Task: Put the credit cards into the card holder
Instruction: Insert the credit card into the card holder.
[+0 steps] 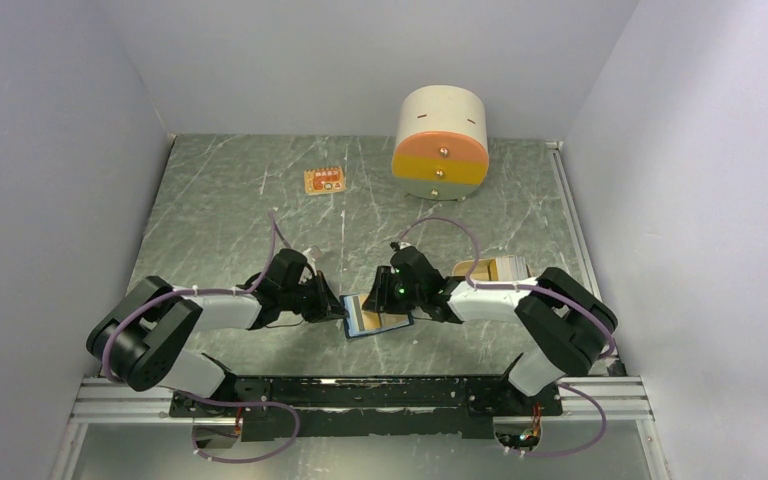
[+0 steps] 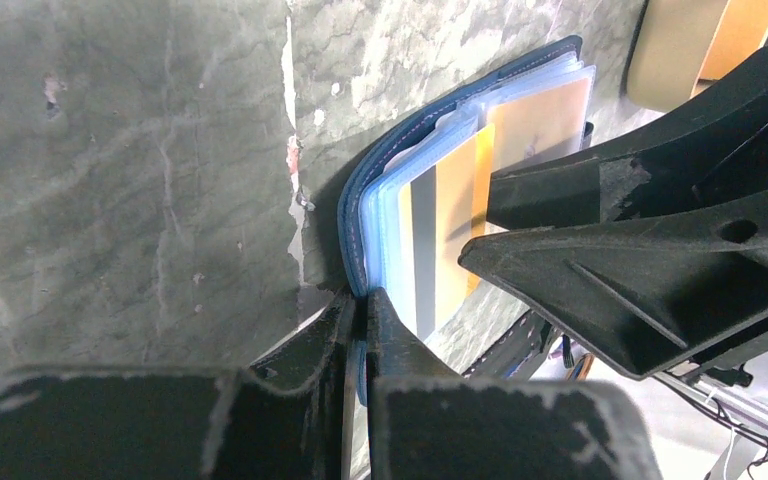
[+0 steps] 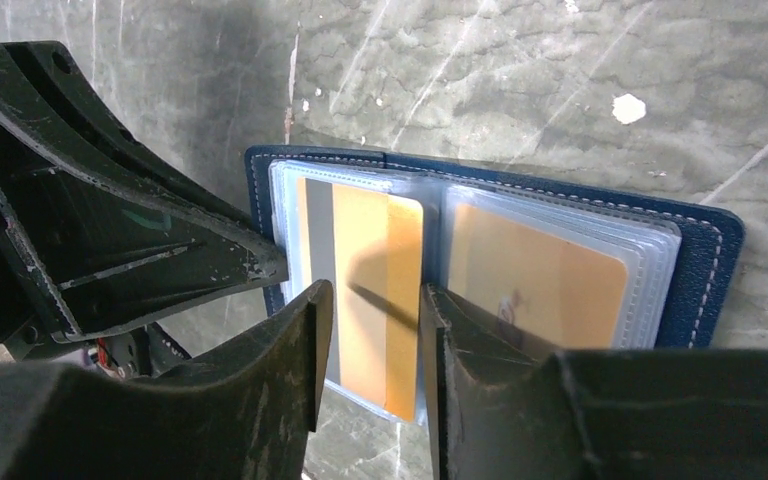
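Your left end effector (image 2: 360, 305) was closed almost completely, its two fingertips pinching the near edge of the card holder (image 3: 705, 250), which lay spread open and flat on the counter (image 1: 230, 220) with its navy cover down and its clear sleeves facing up. Your right end effector (image 3: 375, 292) hung right over the holder's open face, tip to tip with the left one, its fingers parted to roughly a card's width. Between and just under those fingers sat a striped credit card (image 3: 370, 240), partly inside the sleeve nearer the left end effector, with its end by the fold sticking out past the sleeve's edge. You could not tell from these views whether either right fingertip was pressing on it. A second credit card (image 3: 530, 270) sat fully in the sleeve on the far side from the left end effector. The loose credit cards (image 1: 495, 267) lay on the counter behind your right end effector, beside its forearm.
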Tool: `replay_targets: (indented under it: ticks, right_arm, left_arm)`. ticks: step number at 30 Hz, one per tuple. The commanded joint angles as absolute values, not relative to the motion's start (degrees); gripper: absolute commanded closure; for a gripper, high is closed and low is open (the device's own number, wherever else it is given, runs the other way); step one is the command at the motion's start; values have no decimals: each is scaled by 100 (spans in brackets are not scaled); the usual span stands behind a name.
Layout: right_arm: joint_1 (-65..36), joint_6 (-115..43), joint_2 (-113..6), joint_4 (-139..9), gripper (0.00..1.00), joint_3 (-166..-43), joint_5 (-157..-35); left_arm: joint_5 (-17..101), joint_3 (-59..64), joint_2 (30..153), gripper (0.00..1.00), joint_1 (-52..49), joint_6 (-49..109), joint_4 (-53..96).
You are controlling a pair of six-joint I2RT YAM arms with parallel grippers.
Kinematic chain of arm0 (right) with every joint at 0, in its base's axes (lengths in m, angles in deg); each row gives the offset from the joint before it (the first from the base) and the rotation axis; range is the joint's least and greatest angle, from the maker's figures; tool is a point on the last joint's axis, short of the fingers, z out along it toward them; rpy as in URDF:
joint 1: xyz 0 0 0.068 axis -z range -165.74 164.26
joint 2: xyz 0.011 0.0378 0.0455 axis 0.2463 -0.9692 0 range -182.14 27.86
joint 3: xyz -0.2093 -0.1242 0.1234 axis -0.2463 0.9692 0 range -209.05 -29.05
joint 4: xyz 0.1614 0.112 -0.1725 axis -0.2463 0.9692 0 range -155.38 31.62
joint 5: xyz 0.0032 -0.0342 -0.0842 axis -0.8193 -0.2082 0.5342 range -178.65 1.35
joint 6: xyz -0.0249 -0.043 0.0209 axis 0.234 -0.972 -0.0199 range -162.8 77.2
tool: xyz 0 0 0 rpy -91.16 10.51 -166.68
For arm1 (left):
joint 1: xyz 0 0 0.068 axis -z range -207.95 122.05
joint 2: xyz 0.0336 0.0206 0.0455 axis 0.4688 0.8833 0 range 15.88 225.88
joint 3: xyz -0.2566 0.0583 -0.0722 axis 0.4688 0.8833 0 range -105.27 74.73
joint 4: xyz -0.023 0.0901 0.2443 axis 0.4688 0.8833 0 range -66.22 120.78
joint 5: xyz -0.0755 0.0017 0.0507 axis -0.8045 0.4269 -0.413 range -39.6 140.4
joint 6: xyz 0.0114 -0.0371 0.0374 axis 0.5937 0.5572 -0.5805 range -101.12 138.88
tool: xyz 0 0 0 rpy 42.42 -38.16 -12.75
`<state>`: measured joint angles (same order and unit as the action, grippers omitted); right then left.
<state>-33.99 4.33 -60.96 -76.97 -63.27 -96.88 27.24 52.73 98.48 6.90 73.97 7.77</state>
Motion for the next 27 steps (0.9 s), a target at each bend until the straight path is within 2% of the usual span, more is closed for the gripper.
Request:
replay_targets:
  ticks: [1,4,9,27]
  right_arm:
    - [-3538,370,-6130,-7123,55,-6589,-9636]
    - [-3532,337,-5902,-6790,51,-6612,-9394]
    - [-3540,344,-5816,-6676,50,-6640,-9368]
    - [-3822,352,-6077,-6731,64,-6926,-9457]
  left_arm:
    - [2674,5176,9724,91,738,7380,654]
    - [2691,5179,9709,91,737,7380,664]
    - [2680,5197,9715,91,742,7398,622]
    - [2679,5153,9735,91,775,7402,637]
